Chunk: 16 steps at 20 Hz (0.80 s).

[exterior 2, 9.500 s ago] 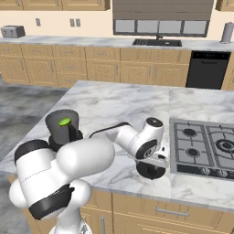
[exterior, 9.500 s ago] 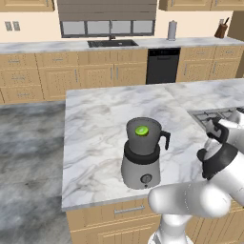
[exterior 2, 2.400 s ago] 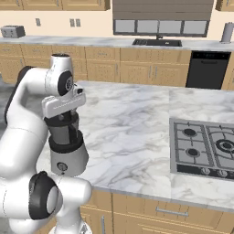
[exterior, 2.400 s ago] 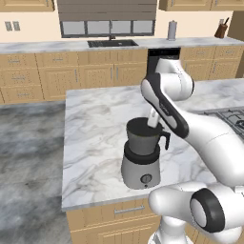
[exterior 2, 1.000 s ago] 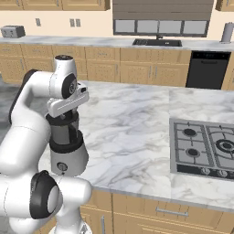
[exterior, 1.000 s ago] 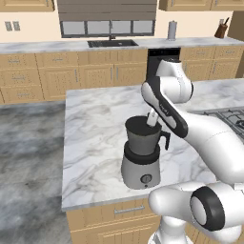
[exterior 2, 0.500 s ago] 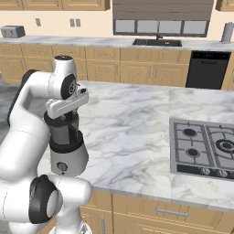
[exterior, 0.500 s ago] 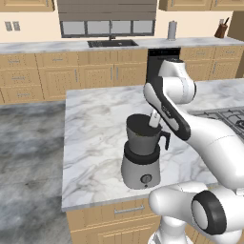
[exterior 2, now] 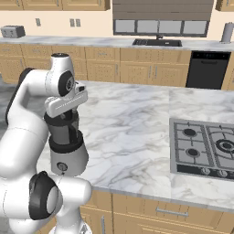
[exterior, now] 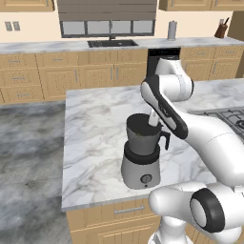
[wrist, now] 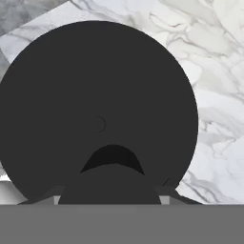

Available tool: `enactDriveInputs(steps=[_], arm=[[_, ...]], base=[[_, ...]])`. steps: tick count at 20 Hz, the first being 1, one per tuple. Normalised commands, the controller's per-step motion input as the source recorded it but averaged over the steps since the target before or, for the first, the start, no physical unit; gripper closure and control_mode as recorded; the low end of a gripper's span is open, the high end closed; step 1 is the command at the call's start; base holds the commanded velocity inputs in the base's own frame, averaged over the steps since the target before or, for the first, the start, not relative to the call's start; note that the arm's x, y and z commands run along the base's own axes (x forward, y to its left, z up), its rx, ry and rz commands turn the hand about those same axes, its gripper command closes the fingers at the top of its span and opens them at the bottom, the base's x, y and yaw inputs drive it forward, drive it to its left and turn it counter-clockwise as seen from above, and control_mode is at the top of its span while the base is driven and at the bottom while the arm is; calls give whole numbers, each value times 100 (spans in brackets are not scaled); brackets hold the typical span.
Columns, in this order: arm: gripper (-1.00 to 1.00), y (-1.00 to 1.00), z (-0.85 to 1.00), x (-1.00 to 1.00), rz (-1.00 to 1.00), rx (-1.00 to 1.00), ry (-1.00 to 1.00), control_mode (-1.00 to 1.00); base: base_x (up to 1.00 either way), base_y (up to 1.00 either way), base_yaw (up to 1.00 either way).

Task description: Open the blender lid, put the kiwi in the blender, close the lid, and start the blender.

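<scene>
The blender (exterior: 142, 169) stands near the front edge of the marble island, also seen in the right base view (exterior 2: 67, 153). The blender lid (wrist: 95, 90) lies flat on the dark jar and covers its mouth; it shows as a dark top in the left base view (exterior: 139, 119). My gripper (wrist: 112, 193) points straight down onto the lid, its fingers close against both sides of the lid's knob (wrist: 112, 174). From the left base the gripper (exterior: 153, 120) sits over the jar's middle. The kiwi is hidden under the lid.
A gas cooktop (exterior 2: 205, 145) is set into the island (exterior: 93, 128) to the right of the blender. Behind the island run wooden cabinets with a sink (exterior: 112, 43) and a black dishwasher (exterior 2: 204, 69). Bare marble lies left of and behind the blender.
Since 9.5 s ago the lid has gone from the counter at the right onto the jar, covering the kiwi. Over the last second only the arm's elbow has shifted slightly left.
</scene>
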Motion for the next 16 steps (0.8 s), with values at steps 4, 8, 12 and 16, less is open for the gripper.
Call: enactDriveInputs(steps=[4, 8, 12, 16], arm=[[100, 0, 7, -7, 0, -8, 0, -100], [100, 0, 0, -24, 0, -5, 6, -100], [100, 0, -12, -9, 0, -3, 8, -100], [100, 0, -8, 6, 0, 0, 1, -100]], base=[[0, 0, 0], [0, 0, 0], [0, 0, 0], [0, 0, 0]])
